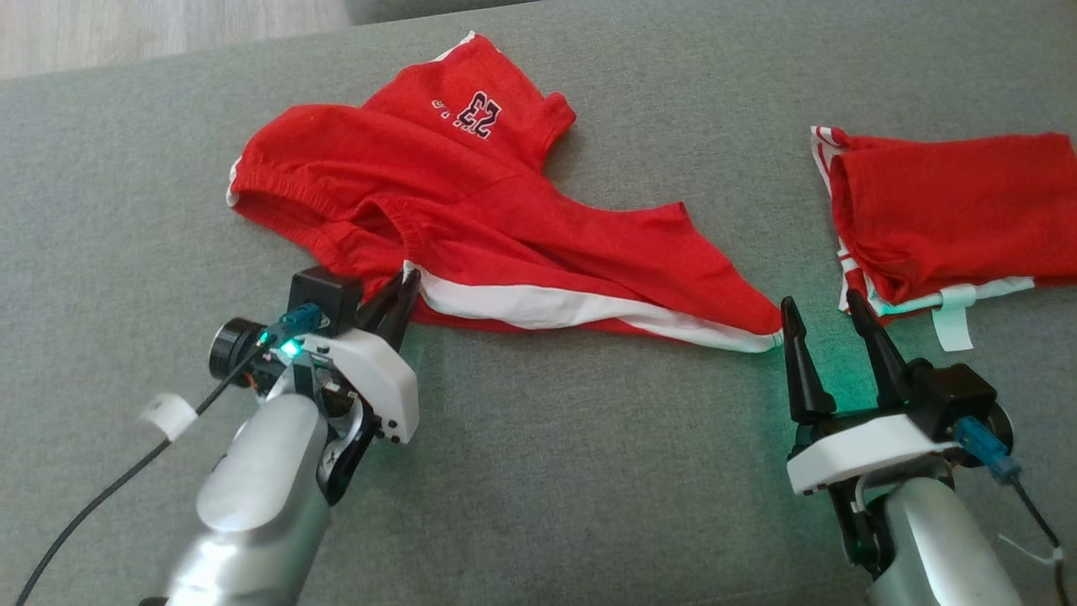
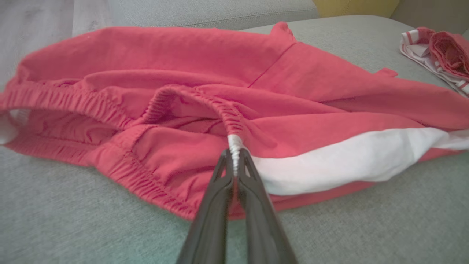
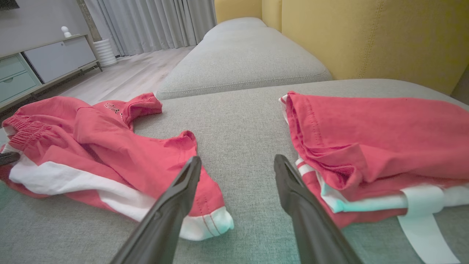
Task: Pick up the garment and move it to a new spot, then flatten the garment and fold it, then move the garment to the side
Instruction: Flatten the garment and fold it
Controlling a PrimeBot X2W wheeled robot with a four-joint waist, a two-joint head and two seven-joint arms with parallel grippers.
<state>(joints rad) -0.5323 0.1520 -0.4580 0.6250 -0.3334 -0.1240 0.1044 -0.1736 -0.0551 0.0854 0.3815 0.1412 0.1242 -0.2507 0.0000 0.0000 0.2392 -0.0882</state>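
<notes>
Shorts (image 1: pixel 471 210) lie in a messy heap on the gray couch (image 1: pixel 589 471), a bit to the left of the middle. They are red, with a white stripe (image 1: pixel 538 305) along the near side and the number (image 1: pixel 481 114) 23 on the far part. The left gripper (image 1: pixel 402 290) is at the near left edge of the shorts. Its two dark fingers are pressed together, and they pinch the stretchy waistband (image 2: pixel 227 110) right where the white stripe starts. The right gripper (image 1: pixel 829 324) is at the other end, just beside the white corner of the leg. Its fingers stand wide apart and hold nothing. I cannot tell if one finger touches the cloth. This gripper sits between the shorts and a folded pile (image 1: pixel 951 210) of red and white clothes on the right. The pile is apart from the shorts, with bare couch between them. A pale wood floor (image 1: pixel 168 29) shows past the far edge of the couch.
</notes>
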